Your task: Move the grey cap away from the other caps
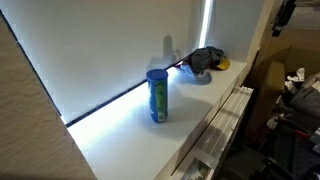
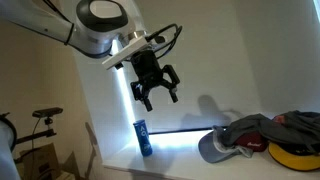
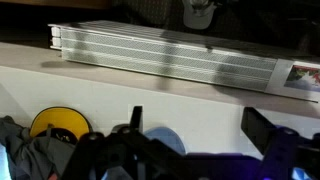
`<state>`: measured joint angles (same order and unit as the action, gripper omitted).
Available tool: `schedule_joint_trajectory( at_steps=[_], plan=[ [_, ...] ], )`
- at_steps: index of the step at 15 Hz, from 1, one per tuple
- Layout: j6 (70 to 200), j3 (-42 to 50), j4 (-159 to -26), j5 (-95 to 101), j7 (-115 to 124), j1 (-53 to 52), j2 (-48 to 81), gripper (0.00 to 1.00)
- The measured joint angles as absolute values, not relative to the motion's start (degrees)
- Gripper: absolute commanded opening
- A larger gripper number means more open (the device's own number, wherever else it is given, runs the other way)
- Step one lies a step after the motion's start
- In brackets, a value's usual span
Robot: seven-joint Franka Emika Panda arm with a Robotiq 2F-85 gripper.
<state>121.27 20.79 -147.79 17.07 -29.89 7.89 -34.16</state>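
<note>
Approach step: the gripper hangs spread and empty, high and left of the grey cap; that cap lies touching the other caps on their left; next it should descend onto the crown.

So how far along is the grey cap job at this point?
Nothing looks done: the soft grey fabric baseball cap lies against the heap of dark, maroon and yellow fabric caps. In hand: the end effector hangs open and empty in mid-air. Left: reach, grasp and carry it clear.
</note>
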Motion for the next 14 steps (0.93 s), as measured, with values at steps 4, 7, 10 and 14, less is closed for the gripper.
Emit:
schedule_joint_trajectory(
  at_steps=[4,7,10,14],
  plan=[
    [122.8,20.2,-147.6,15.4,-29.5,7.4,-34.2,1.0],
    [126.7,17.9,-147.3,12.5,-27.3,5.1,-33.3,1.0],
    [127.9,16.7,-147.4,12.1,-26.5,4.5,-30.7,1.0],
    [141.3,21.2,-148.8,8.1,-25.6,6.0,-27.7,1.0]
  ],
)
